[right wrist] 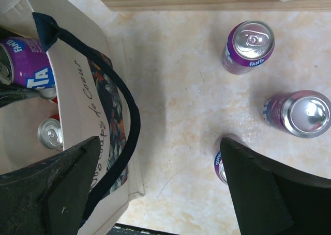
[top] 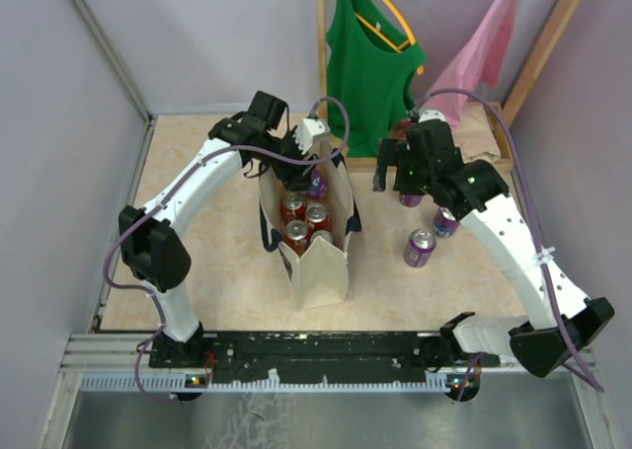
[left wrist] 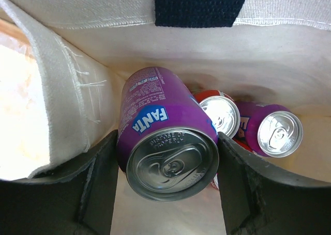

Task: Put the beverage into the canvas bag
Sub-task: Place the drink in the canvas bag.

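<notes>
The left gripper (left wrist: 168, 193) is clamped on a purple can (left wrist: 165, 137), one finger on each side. It holds the can tilted inside the mouth of the bag (left wrist: 62, 106), above a red can (left wrist: 220, 113) and a second purple can (left wrist: 279, 134), which stand upright in the bag. The held can's label reads FANTA in white on blue, and its lid is stamped DISPOSE OF PROPERLY. The right gripper (right wrist: 160, 188) hangs over the table (right wrist: 176, 90) just beside the bag, fingers wide apart with nothing between them. Three loose cans (right wrist: 250, 45), purple and marked Fanta, stand on the table near it. Cursive writing on the bag's outside ends in "Coeur"
</notes>
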